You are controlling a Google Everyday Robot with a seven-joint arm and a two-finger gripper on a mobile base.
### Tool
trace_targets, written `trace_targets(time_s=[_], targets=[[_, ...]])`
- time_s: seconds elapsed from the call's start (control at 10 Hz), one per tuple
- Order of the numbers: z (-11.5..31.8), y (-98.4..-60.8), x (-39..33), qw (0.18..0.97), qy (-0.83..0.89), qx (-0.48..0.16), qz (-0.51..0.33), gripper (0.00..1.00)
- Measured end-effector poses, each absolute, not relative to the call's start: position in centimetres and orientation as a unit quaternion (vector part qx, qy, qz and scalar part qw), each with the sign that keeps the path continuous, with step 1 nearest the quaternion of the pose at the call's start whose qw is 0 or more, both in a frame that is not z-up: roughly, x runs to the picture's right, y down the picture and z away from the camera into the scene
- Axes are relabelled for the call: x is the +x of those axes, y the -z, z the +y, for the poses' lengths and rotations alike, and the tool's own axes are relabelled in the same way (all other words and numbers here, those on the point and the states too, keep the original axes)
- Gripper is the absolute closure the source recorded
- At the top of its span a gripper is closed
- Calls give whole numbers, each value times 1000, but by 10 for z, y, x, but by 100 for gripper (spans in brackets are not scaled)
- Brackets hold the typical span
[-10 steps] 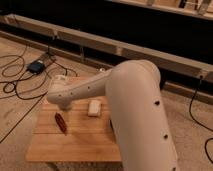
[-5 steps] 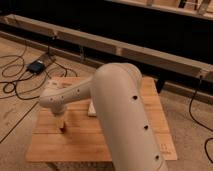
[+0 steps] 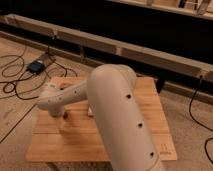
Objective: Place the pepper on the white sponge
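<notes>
Obs., camera view. The arm (image 3: 117,115) crosses most of the scene: a thick cream-white link, smooth matte shell with small dark screw holes, rising from the near right. A slimmer forearm reaches left and dips toward the table (image 3: 60,145).

Gripper (image 3: 55,113): it hangs at the low end of that forearm, over the left-middle part of the table and close above the top. The rounded wrist housing covers it, so you cannot tell how wide it stands or whether it holds anything.

Pepper (image 3: 66,116): a small dark reddish sliver shows just right of the wrist end, on or near the wood. You should treat this as the pepper only tentatively. Whether it touches the gripper cannot be told.

White sponge: a small corner shows just left of the thick link. The thick link hides the rest of it, right of the gripper.

Judgement: the low, downward wrist pose suits a pick from above on a slender, tapered piece lying flat. The carry to the sponge is not yet done.

Table: pale wood boards, lengthwise grain, flat, low and square-cornered. A thin pepper could roll on it if you nudge it.

Floor: tan, rough-looking carpet. Black cables (image 3: 15,82) loop at the far left by a small dark box (image 3: 36,66).
</notes>
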State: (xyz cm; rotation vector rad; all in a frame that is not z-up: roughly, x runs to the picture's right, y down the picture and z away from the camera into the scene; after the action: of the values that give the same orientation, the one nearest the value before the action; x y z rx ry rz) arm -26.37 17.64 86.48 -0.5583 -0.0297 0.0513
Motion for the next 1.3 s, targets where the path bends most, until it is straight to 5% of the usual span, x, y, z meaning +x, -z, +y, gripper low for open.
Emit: trace_targets(time_s=[0.6,1.3], targets=[[152,-860,-255,970,-16,-243,-5,94],[110,-827,-161,975,-79,-206,22,100]])
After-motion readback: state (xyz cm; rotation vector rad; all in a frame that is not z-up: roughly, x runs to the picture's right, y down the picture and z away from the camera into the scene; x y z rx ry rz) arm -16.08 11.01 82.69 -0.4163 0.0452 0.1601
